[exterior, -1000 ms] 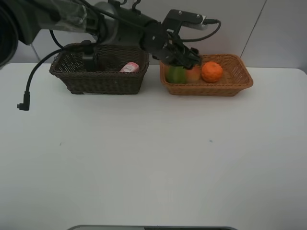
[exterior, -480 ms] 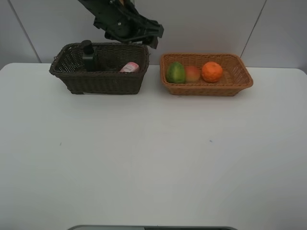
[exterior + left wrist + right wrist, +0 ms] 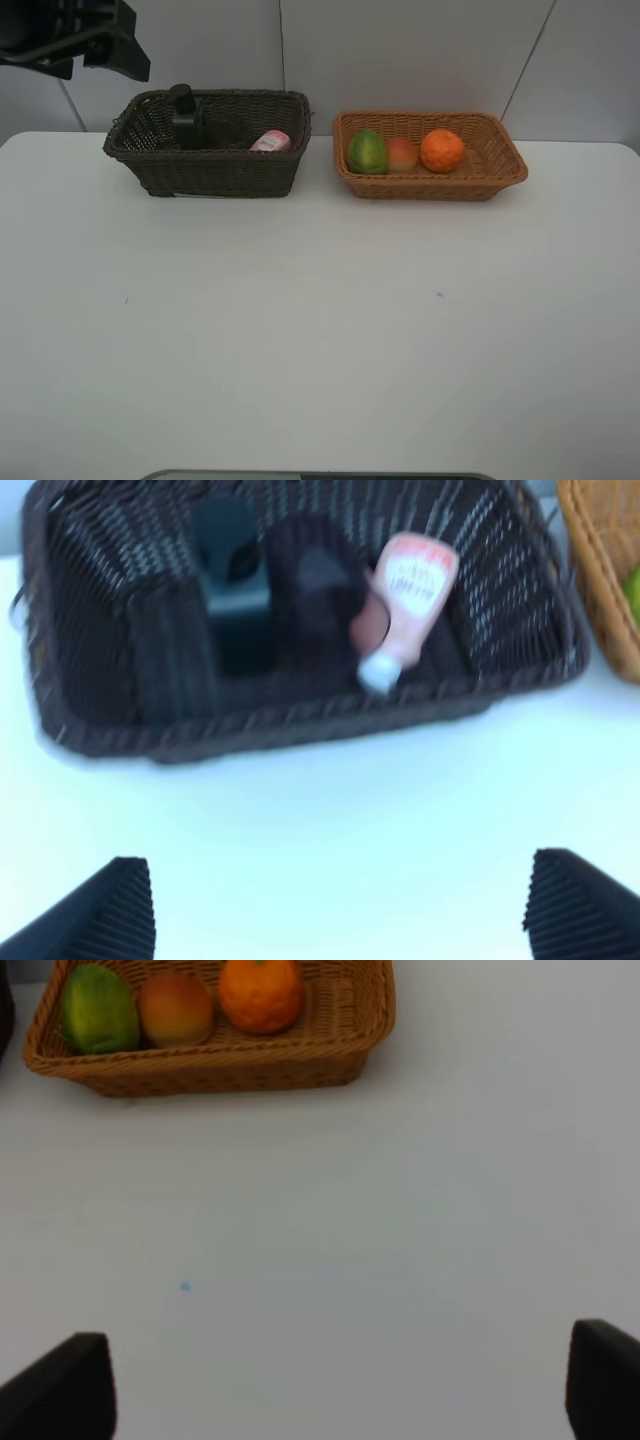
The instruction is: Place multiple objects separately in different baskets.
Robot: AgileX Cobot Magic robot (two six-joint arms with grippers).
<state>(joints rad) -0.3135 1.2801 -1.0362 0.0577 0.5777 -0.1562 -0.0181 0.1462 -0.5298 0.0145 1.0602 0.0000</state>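
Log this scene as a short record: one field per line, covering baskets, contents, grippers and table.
dark basket: on the left, holds the green pump bottle, the pink tube and the purple cup
tan basket: on the right, holds the green fruit, the red-yellow fruit and the orange in a row
left gripper: open, above the table in front of the dark basket, holding nothing
right gripper: open, holding nothing
table: white, no task items on it outside the baskets
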